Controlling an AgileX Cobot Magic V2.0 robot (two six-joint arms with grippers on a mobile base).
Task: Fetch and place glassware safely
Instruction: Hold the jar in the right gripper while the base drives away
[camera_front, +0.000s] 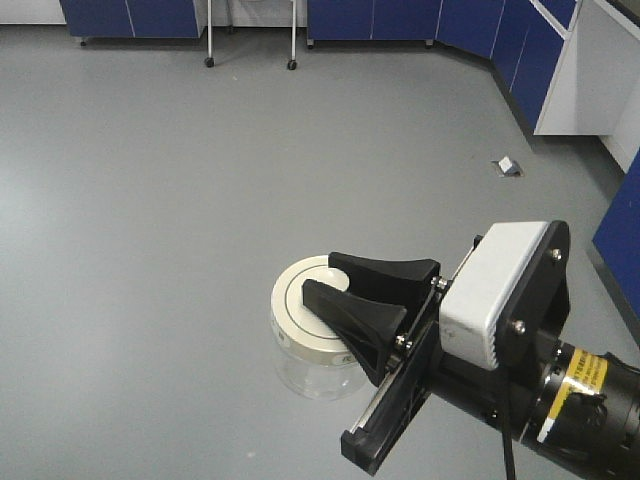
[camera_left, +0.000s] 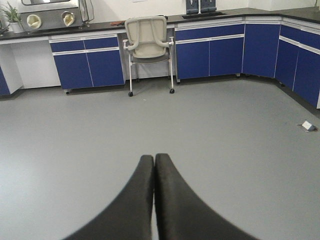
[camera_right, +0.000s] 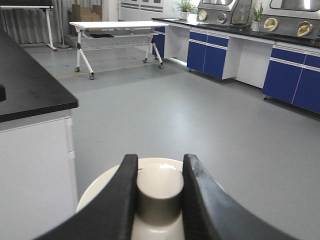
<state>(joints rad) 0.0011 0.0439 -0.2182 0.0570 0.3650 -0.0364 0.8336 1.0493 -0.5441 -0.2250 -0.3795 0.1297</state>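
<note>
The glassware (camera_front: 308, 345) is a squat clear glass jar with a round cream-white lid and a central knob. It hangs in the air above the grey floor in the front view. My right gripper (camera_front: 322, 275) is shut on the lid's knob, one black finger on each side. In the right wrist view the knob (camera_right: 160, 192) sits squeezed between the fingers of that gripper (camera_right: 160, 159), and the lid hides the glass body below. My left gripper (camera_left: 154, 157) is shut with nothing in it, its fingers pressed together over bare floor.
Blue cabinets (camera_left: 210, 50) line the far walls. A wheeled chair (camera_left: 148, 37) stands against them. A small grey object (camera_front: 509, 165) lies on the floor at the right. A black-topped counter (camera_right: 30, 85) is close on the left of the right wrist view, a white wheeled table (camera_right: 117, 25) beyond.
</note>
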